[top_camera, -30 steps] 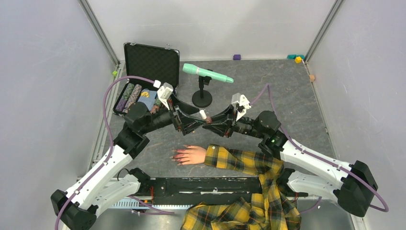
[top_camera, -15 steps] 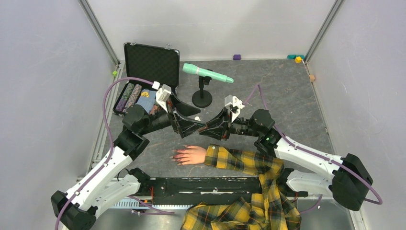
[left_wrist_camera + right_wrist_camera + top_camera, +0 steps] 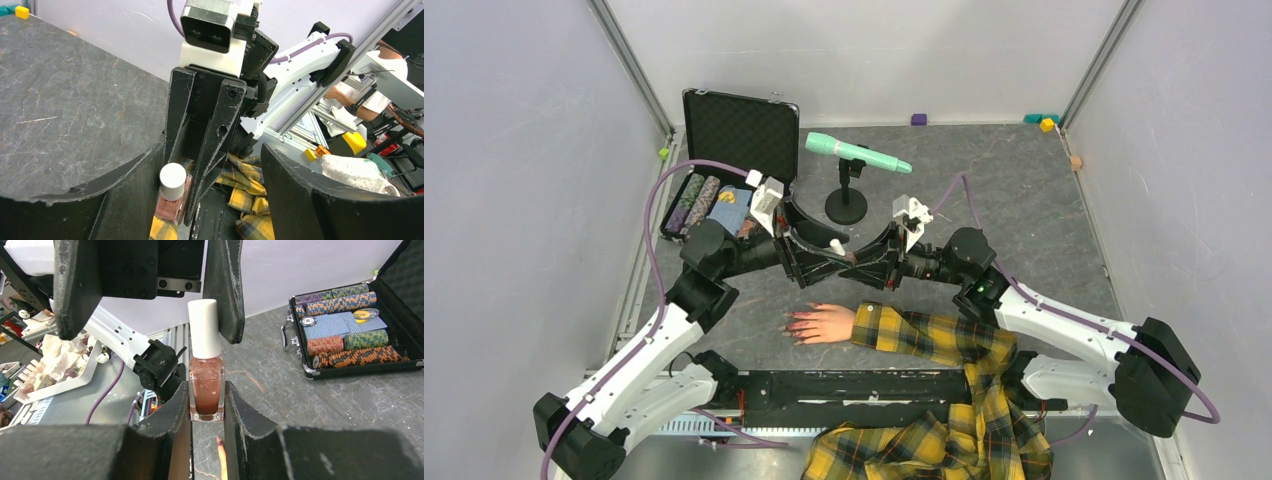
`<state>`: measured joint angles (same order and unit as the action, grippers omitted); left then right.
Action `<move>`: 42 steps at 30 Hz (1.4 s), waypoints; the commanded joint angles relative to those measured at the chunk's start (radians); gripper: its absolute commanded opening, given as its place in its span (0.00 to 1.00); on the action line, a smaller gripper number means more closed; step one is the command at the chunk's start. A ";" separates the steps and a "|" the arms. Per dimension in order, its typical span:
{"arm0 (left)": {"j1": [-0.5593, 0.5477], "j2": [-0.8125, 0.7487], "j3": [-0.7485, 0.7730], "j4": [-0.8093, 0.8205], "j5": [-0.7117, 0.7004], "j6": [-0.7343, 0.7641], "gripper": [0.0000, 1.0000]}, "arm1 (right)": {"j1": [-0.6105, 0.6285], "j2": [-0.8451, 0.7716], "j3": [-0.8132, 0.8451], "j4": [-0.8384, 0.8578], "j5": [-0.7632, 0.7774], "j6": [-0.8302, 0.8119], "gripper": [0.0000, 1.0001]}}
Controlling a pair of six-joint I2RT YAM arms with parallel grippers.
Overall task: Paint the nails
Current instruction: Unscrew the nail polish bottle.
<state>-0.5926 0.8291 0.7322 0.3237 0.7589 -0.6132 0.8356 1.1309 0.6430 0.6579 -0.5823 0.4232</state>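
pale grey walls (image 3: 514, 150), metal corner posts (image 3: 629, 65) — a dark slate tabletop (image 3: 1024, 200).

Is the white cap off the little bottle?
No, the white cap sits on top of the bottle, whose glass body the right gripper pinches.

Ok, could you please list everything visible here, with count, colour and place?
polish bottle: one, brownish-pink, white cap, above the table
mannequin hand: one, peach, on the table
nails: several, glossy red-pink, on its fingertips
plaid shirt: one, yellow-black, sleeve at the wrist
case: one, black, open, far left
poker chips: many, multicoloured, inside the case
microphone: one, mint green, on a black stand
small blocks: few, mixed colours, far edge
right gripper: one, black, shut on the bottle
left gripper: one, black, open around the cap
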 commanded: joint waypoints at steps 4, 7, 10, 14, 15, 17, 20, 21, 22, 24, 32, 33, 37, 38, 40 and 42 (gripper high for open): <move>-0.005 0.003 -0.001 0.063 0.031 -0.036 0.72 | -0.006 0.017 0.049 0.046 0.049 0.045 0.00; -0.005 0.004 -0.002 0.064 0.030 -0.038 0.69 | -0.007 0.020 0.049 0.048 0.058 0.053 0.00; -0.004 -0.001 -0.002 0.064 0.027 -0.037 0.68 | -0.009 0.019 0.047 0.044 0.072 0.058 0.00; -0.004 -0.009 -0.004 0.064 0.018 -0.034 0.67 | -0.018 0.017 0.046 0.028 0.089 0.060 0.00; -0.004 -0.010 -0.006 0.064 0.016 -0.033 0.67 | -0.019 0.018 0.046 0.025 0.092 0.061 0.00; -0.005 -0.012 -0.006 0.064 0.014 -0.033 0.66 | -0.023 0.015 0.044 0.022 0.094 0.062 0.00; -0.005 -0.013 -0.007 0.064 0.014 -0.032 0.65 | -0.028 0.014 0.040 0.022 0.098 0.068 0.00; -0.004 -0.014 -0.006 0.064 0.014 -0.031 0.65 | -0.030 0.015 0.040 0.022 0.098 0.070 0.00; -0.005 -0.013 -0.007 0.064 0.014 -0.031 0.64 | -0.032 0.015 0.038 0.022 0.098 0.072 0.00; -0.006 -0.013 -0.007 0.064 0.014 -0.031 0.63 | -0.036 0.014 0.035 0.022 0.099 0.075 0.00; -0.004 -0.018 -0.008 0.064 0.012 -0.028 0.62 | -0.056 0.016 0.026 0.018 0.105 0.089 0.00; -0.004 -0.018 -0.008 0.064 0.013 -0.028 0.61 | -0.059 0.016 0.026 0.018 0.106 0.089 0.00; -0.004 -0.015 -0.008 0.064 0.013 -0.029 0.57 | -0.061 0.020 0.025 0.022 0.102 0.094 0.00; -0.005 -0.015 -0.006 0.064 0.014 -0.028 0.57 | -0.062 0.021 0.024 0.022 0.101 0.095 0.00; -0.004 -0.015 -0.008 0.064 0.014 -0.028 0.55 | -0.063 0.022 0.024 0.017 0.108 0.093 0.00; -0.005 -0.015 -0.008 0.064 0.015 -0.029 0.54 | -0.067 0.023 0.024 0.013 0.114 0.094 0.00</move>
<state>-0.5846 0.8379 0.7212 0.3393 0.6903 -0.6147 0.8074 1.1439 0.6487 0.6727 -0.5774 0.5083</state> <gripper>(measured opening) 0.555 0.286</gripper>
